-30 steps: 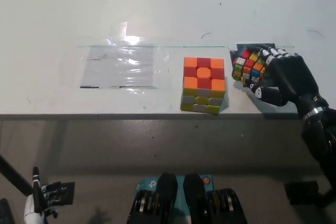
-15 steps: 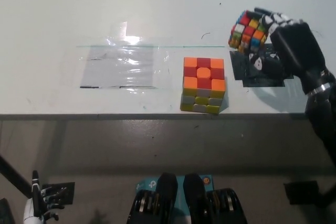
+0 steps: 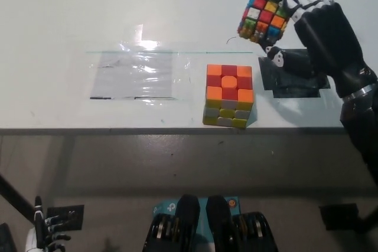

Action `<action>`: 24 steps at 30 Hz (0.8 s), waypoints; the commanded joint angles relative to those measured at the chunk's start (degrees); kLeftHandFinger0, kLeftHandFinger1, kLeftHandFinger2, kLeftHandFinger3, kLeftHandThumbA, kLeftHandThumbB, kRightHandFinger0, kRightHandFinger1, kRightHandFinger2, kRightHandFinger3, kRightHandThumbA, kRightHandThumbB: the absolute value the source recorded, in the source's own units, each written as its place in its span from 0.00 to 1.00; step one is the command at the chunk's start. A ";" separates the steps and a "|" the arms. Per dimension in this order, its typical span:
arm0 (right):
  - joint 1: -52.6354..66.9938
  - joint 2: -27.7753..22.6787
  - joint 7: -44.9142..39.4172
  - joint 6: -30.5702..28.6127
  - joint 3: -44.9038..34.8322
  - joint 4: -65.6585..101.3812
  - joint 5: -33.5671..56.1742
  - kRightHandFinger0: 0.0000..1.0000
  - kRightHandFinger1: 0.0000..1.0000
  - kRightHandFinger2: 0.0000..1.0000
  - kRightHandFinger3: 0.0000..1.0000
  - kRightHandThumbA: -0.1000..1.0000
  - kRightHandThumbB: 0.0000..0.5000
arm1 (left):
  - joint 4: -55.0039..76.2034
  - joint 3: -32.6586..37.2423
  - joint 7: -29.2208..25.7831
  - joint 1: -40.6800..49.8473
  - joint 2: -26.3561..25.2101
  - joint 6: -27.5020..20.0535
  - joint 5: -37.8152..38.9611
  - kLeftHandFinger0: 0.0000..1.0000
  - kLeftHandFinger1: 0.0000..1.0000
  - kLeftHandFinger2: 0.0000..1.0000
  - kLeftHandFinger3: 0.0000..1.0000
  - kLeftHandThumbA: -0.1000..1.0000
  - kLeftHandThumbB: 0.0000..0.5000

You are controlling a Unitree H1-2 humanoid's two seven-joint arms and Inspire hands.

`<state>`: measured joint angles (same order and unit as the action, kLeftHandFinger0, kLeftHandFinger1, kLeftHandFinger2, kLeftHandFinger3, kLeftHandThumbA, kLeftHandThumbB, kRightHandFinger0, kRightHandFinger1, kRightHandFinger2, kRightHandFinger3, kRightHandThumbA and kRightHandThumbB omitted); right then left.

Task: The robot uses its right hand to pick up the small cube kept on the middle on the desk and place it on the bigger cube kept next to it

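My black right hand (image 3: 307, 28) is shut on the small multicoloured cube (image 3: 263, 16), holding it in the air above the desk, up and to the right of the bigger cube. The bigger cube (image 3: 229, 95), with an orange and red top and yellow and white sides, stands near the desk's front edge. Below the lifted cube a black square mat (image 3: 293, 76) lies bare on the desk. My white left hand (image 3: 41, 237) rests at the lower left, below the desk edge, only partly in view.
A clear plastic sheet (image 3: 134, 75) lies taped on the white desk (image 3: 88, 10) to the left of the bigger cube. The desk's front edge (image 3: 118, 129) runs across the picture just below the cube.
My right hand has lifted the small cube off the black mat and carried it upward and slightly left. The bigger cube has stayed put.
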<state>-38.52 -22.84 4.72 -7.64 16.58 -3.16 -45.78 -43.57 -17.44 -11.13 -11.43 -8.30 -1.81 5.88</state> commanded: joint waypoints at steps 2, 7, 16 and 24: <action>-0.43 1.49 -1.87 0.92 -0.68 3.64 0.14 0.00 0.00 0.20 0.00 0.00 0.48 | 1.21 -0.17 -0.38 -0.15 -0.74 -1.27 0.57 0.15 0.25 0.37 0.41 1.00 0.44; 1.43 2.75 -2.24 0.31 -0.55 3.63 -0.20 0.00 0.00 0.18 0.00 0.00 0.53 | 0.89 0.12 -0.66 -0.60 -1.16 -0.92 0.23 0.16 0.25 0.37 0.41 1.00 0.53; 2.54 3.38 -1.46 -1.07 -0.14 1.32 -0.33 0.00 0.00 0.09 0.13 0.00 0.51 | 0.61 0.26 -1.06 -1.55 -1.42 -1.05 0.16 0.13 0.24 0.40 0.50 1.00 0.75; 2.91 4.06 1.09 -2.23 0.28 -2.62 -1.10 0.00 0.00 0.09 0.01 0.00 0.48 | 1.06 0.43 -1.20 -1.92 -1.65 0.26 -0.09 0.17 0.30 0.46 0.59 1.00 0.72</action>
<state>-34.37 -19.56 2.75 -8.16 17.04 -5.31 -46.02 -43.62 -17.00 -11.16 -12.25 -8.53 -1.54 6.11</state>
